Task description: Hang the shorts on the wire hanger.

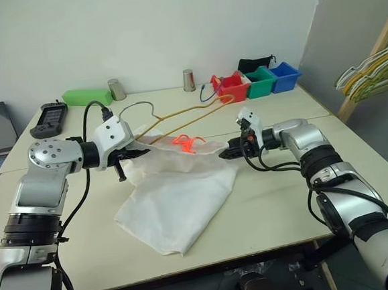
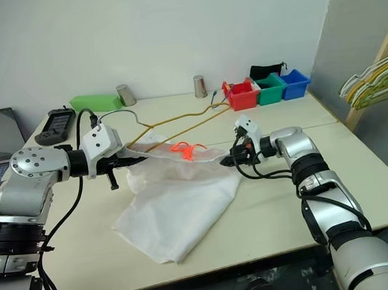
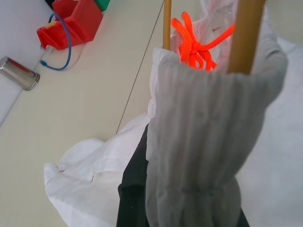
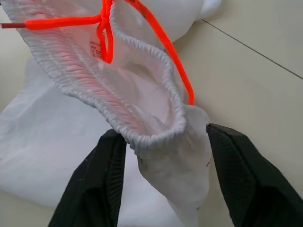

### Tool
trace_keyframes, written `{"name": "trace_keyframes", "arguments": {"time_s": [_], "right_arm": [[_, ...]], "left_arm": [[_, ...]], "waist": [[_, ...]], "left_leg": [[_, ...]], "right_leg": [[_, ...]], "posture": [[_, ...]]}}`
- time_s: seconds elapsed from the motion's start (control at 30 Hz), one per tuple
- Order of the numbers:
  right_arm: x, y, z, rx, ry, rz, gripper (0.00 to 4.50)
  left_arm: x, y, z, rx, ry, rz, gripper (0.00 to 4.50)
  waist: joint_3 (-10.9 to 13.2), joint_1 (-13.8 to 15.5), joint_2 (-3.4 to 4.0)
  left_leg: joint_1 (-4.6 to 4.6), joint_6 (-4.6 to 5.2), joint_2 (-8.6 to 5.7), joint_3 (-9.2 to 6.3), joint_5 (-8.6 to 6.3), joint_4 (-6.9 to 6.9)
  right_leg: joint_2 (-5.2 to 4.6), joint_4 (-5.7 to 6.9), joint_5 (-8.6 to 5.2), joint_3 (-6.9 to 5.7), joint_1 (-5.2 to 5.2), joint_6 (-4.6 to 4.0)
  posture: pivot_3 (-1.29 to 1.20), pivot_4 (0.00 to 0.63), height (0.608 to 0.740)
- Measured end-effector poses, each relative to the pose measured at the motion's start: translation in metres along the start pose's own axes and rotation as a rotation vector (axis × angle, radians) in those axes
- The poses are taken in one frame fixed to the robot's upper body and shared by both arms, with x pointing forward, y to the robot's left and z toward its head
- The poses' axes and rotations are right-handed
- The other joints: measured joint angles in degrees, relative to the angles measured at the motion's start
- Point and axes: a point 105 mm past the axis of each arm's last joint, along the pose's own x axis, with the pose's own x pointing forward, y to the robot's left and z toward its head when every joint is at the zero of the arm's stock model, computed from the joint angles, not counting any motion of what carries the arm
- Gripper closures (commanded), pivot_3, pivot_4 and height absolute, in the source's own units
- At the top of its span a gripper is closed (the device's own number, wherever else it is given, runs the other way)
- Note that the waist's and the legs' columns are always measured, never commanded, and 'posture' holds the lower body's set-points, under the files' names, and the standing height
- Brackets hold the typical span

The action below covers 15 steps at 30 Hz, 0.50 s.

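The shorts (image 1: 175, 200) lie on the light table (image 1: 285, 198) in front of the robot, white and floppy, with most of the cloth spread flat toward the near edge and the ribbed waistband lifted up between the two arms. An orange drawstring (image 1: 187, 143) is tied in a bow at the middle of this waistband. The wire hanger (image 1: 179, 122) is yellowish-tan; its two thin wires run from the raised waistband toward the far side of the table, and in the left wrist view they enter the opening of the waistband, one on each side of the bow. The left gripper (image 1: 135, 149) is clenched on the left end of the waistband — the gathered fabric is wrapped over its black fingers, and the hanger wire passes through the same bunch, so I cannot tell if the wire is pinched too. The right gripper (image 4: 163, 156) is at the right end of the waistband: its two black fingers (image 4: 102, 179) stand apart, one on each side of the elastic edge, and the cloth hangs between them without being squeezed. Farther away, at the back of the table, stand red, green and blue bins (image 1: 259, 81), two metal cups (image 1: 188, 79), a green box (image 1: 88, 95) and a black remote (image 1: 49, 119). More hangers (image 1: 373, 70) hang on a wooden rack at the right.
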Motion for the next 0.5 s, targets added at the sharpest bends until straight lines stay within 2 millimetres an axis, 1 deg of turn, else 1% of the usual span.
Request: {"name": "trace_keyframes", "arguments": {"time_s": [0.1,0.23,0.27,0.3,0.4,0.5], "right_arm": [[-0.003,-0.003,0.000,0.002,-0.002,-0.016,3.11],[-0.013,-0.008,0.000,0.004,-0.007,-0.042,4.00],[-0.015,-0.009,0.001,0.002,-0.010,-0.047,4.30],[-0.017,-0.010,0.001,0.002,-0.013,-0.051,4.46],[-0.020,-0.009,0.002,-0.005,-0.017,-0.056,4.46],[-0.021,-0.007,0.002,-0.009,-0.016,-0.055,4.46]], "left_arm": [[0.000,0.000,0.000,0.002,-0.001,0.000,4.50],[0.002,0.001,0.000,-0.004,-0.006,-0.001,4.50],[0.002,0.001,0.001,-0.003,-0.007,-0.001,4.50],[0.002,0.002,0.002,0.000,-0.009,0.002,4.50],[0.004,0.004,0.004,0.010,-0.021,0.004,4.50],[0.006,0.004,0.002,0.004,-0.017,-0.002,4.50]], "waist": [[0.00,0.01,0.00],[0.00,0.00,0.00],[0.00,-0.02,0.01],[0.00,-0.05,0.00],[-0.01,-0.09,0.01],[-0.03,-0.13,0.01]], "left_leg": [[0.00,0.00,0.00,0.00,0.00,0.00],[0.00,0.00,-0.01,0.00,0.00,0.00],[0.00,0.00,-0.01,0.00,0.00,0.00],[0.01,0.00,-0.01,0.01,0.00,0.00],[0.01,0.00,-0.01,0.00,0.00,0.00],[0.01,0.00,-0.01,0.00,0.00,0.01]], "right_leg": [[0.00,0.00,0.00,0.00,0.01,0.00],[0.00,0.00,0.00,0.00,0.01,0.00],[0.00,-0.01,0.00,-0.01,0.01,0.00],[0.00,-0.01,0.00,0.00,0.01,0.00],[0.00,-0.01,0.00,0.00,0.01,0.00],[0.01,-0.01,0.00,-0.01,0.01,0.00]], "posture": [[-0.04,0.000,0.740],[-0.05,0.000,0.740],[-0.06,0.000,0.740],[-0.06,0.000,0.740],[-0.07,0.000,0.740],[-0.07,0.000,0.740]]}}
